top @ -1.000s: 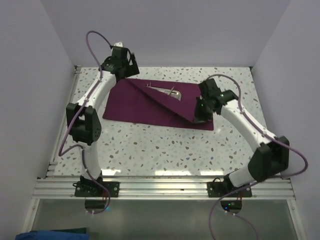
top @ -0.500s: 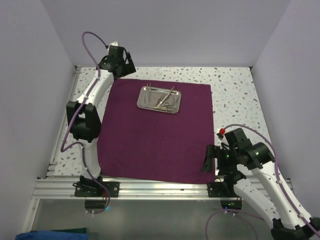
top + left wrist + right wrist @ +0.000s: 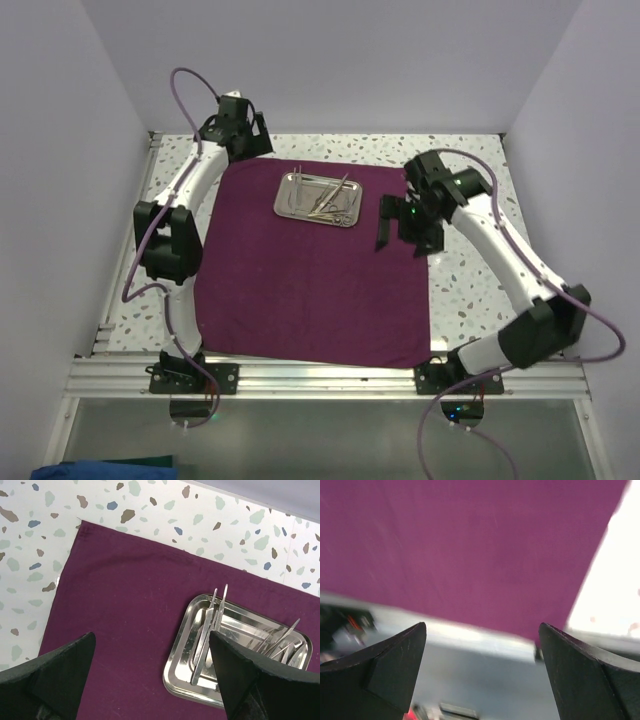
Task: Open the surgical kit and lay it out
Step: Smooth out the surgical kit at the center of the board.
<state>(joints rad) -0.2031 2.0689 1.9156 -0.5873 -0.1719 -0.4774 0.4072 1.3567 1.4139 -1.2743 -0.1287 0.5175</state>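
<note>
The surgical kit's dark magenta cloth (image 3: 310,290) lies spread flat on the table. Its small steel tray (image 3: 283,196) sits on the cloth's far part and holds several thin silver instruments (image 3: 325,197). My left gripper (image 3: 243,146) hovers open over the cloth's far left corner. In the left wrist view the tray (image 3: 182,645) and instruments (image 3: 207,630) lie beside the right finger (image 3: 260,680), and nothing is between the fingers. My right gripper (image 3: 403,232) hangs open and empty above the cloth's right edge, right of the tray. The right wrist view is blurred and shows mostly cloth (image 3: 470,545).
White walls close in the speckled table (image 3: 470,180) on three sides. A metal rail (image 3: 320,375) runs along the near edge, where both arm bases are bolted. Purple cables loop off each arm.
A second ago the cloth lay folded with my right gripper shut on its corner. That gripper drew it toward the near right, let go, and has swung back up beside the tray. The left arm barely moved.
</note>
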